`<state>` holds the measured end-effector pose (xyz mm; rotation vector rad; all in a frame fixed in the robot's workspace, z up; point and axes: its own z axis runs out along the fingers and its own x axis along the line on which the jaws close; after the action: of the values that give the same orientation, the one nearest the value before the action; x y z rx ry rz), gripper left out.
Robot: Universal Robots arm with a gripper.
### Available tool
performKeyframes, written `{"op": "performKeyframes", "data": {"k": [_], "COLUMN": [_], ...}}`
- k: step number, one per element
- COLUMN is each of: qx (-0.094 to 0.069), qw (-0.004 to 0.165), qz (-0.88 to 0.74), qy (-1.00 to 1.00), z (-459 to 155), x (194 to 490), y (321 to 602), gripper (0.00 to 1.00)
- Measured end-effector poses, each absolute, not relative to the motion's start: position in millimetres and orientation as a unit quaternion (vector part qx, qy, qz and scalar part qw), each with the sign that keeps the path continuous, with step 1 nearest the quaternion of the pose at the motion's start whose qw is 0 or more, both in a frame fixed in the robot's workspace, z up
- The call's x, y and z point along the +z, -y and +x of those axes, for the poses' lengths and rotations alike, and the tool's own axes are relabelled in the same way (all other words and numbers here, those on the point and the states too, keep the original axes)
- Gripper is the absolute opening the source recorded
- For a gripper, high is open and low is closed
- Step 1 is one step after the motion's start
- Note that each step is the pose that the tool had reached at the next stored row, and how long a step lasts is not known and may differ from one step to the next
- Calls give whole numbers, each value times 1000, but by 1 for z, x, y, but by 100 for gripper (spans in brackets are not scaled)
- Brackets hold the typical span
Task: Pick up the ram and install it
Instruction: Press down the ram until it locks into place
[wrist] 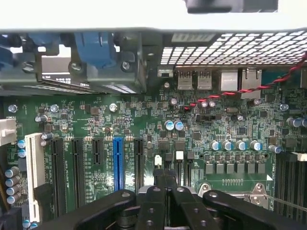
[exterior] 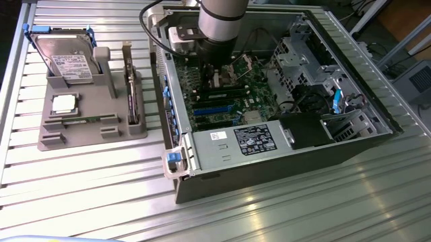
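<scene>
Hand (wrist: 165, 178) clenched on nothing, low over the motherboard (wrist: 144, 120) inside the open computer case (exterior: 269, 151).
Hung from the arm (exterior: 220, 20) between the expansion slots and the processor socket, walled round by the case's sides, free room upward. Ram (exterior: 88, 120) well apart, seated in the grey holder (exterior: 135, 133) on the desk (exterior: 101, 201), along the holder's near edge: thin green strip, long axis running with that edge, ends toward the exterior view's left and right; chips too small to tell. Same holder: hard drive (exterior: 64, 60) at the far edge, square silver processor (exterior: 64, 103) mid-way, dark card (exterior: 132, 96) upright at the edge nearest the case. Open ribbed desk surface before the holder.
</scene>
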<state>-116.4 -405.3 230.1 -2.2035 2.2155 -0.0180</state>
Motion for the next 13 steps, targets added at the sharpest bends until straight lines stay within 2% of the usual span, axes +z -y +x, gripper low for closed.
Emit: {"op": "performKeyframes", "data": {"k": [5,13], "qx": [-7,0], "qw": [9,2], "qz": [-705,-705], "qy": [-709,-709], "z": [-116,-66], "x": [245,244], "y": [405,405], "gripper": [10,10]}}
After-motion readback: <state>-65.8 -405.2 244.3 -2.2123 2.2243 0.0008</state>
